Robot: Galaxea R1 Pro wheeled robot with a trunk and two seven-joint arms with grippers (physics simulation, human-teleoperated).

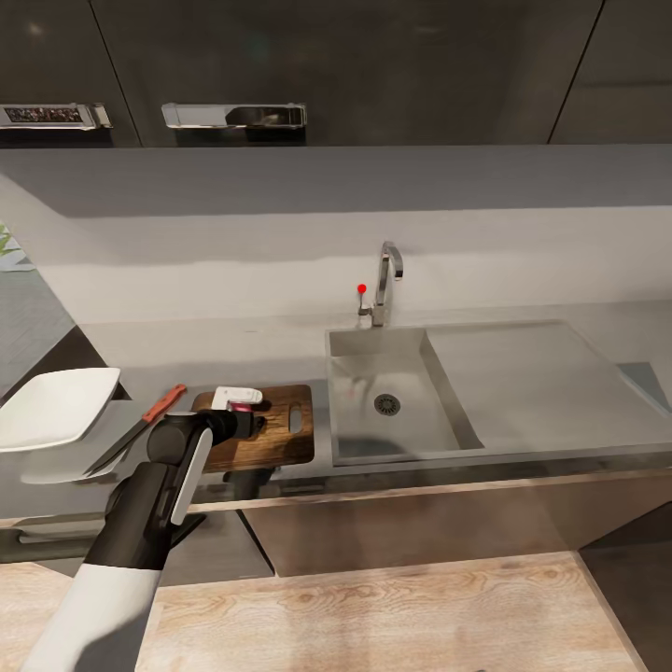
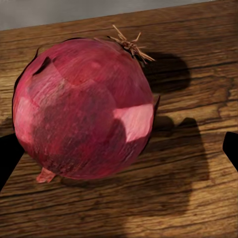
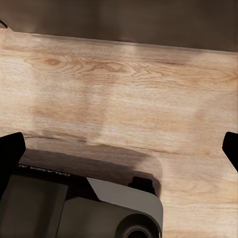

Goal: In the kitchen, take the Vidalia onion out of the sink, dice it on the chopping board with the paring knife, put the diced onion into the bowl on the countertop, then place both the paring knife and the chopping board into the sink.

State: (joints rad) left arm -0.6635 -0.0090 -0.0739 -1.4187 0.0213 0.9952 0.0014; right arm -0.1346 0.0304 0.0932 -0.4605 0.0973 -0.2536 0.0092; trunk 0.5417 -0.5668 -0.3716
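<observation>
The Vidalia onion [image 2: 82, 109], a pinkish-red bulb with a dry root tuft, rests on the dark brown chopping board [image 2: 188, 198] and casts a shadow on it. My left gripper [image 2: 119, 153] is open around it, with the dark fingertips [image 2: 7, 161] wide apart at either side. In the head view the left gripper [image 1: 245, 415] hangs over the chopping board [image 1: 289, 439], with the onion [image 1: 248, 408] just showing. The paring knife [image 1: 140, 429] lies left of the board, beside the white bowl [image 1: 56, 406]. The sink [image 1: 401, 401] is to the right of the board. My right gripper [image 3: 119, 148] is open over the floor.
The chrome tap [image 1: 387, 280] and red-tipped knob [image 1: 362, 289] stand behind the basin, and the drainboard [image 1: 523, 373] extends to the right. The countertop [image 1: 233, 345] runs along the wall. Wooden floor [image 3: 124, 79] and the robot's base [image 3: 74, 208] lie under the right gripper.
</observation>
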